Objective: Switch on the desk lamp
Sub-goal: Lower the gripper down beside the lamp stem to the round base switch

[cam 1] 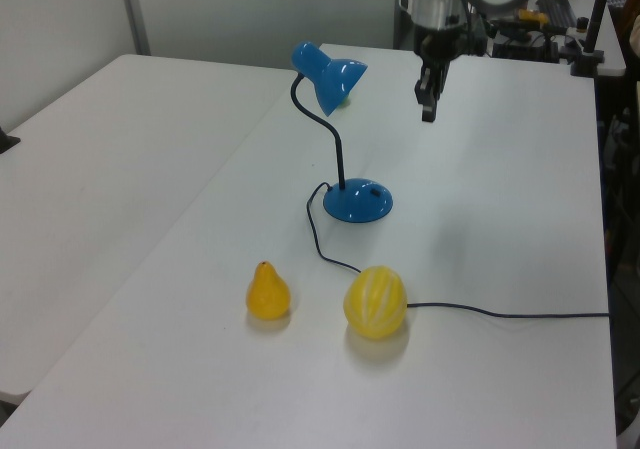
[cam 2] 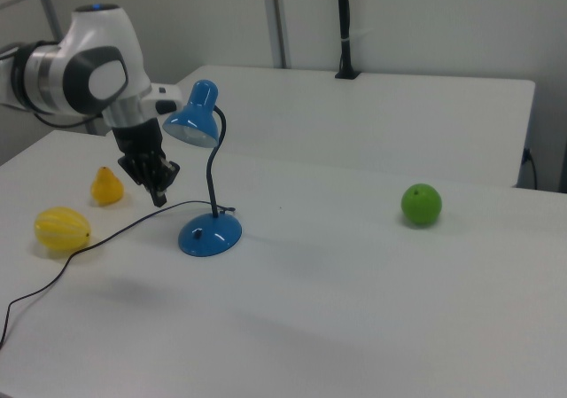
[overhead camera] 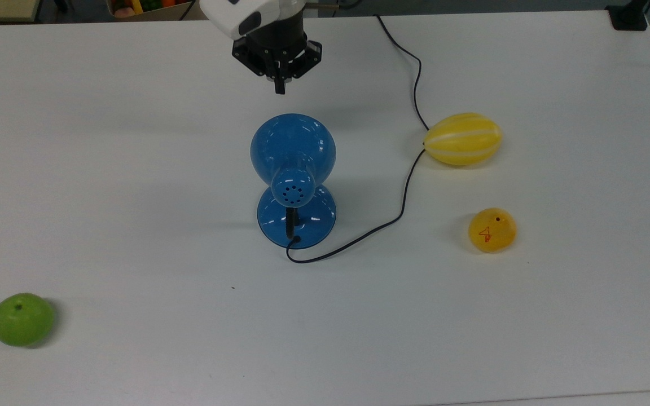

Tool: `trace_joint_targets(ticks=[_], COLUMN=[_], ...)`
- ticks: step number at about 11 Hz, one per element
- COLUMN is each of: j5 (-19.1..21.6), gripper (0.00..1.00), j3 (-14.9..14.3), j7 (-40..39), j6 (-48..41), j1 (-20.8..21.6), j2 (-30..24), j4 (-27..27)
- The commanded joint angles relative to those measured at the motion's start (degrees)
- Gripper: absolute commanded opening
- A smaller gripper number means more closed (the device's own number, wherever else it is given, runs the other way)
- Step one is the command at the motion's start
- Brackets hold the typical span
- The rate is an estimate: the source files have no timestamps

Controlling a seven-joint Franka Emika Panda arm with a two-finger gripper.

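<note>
Lamp [overhead camera: 293, 180]: one, blue, standing near the middle of a white table [overhead camera: 133, 169], its round base flat on the top and its dome shade raised on a curved black stem. One thin black cord [overhead camera: 404, 192] runs from the base, loops across the table, passes touching or just beside the melon and goes off the far edge in the top view. The fruit count is three: one yellow striped melon [overhead camera: 462, 138], one yellow pear [overhead camera: 492, 229] and one green apple [overhead camera: 22, 318], the apple well apart near the table's near-left corner in the top view.

One gripper [overhead camera: 279, 85] hangs above the table between the lamp and the far edge in the top view, clear of the shade, fingers pointing down and pressed together, holding nothing.

A second white table [cam 1: 90, 189] adjoins the first, seen in the left view, with a pale wall behind. The right view shows the arm's white and grey body [cam 2: 89, 70], a black post [cam 2: 344, 26] at the far table's edge, and the gripper's height off the table, which the top view does not give. The left view shows cluttered equipment [cam 1: 530, 19] beyond the table.
</note>
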Motion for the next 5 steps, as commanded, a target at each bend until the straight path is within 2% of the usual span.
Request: trace_joint_targets(ticks=[1, 5], j5=[0.02, -0.06], gripper=[0.0, 0.0], j3=[-0.25, -0.25], j7=[3.13, 4.72], j6=[6.52, 16.35], j1=[0.73, 1.6], j2=[-1.61, -0.56], j4=[-6.93, -12.83])
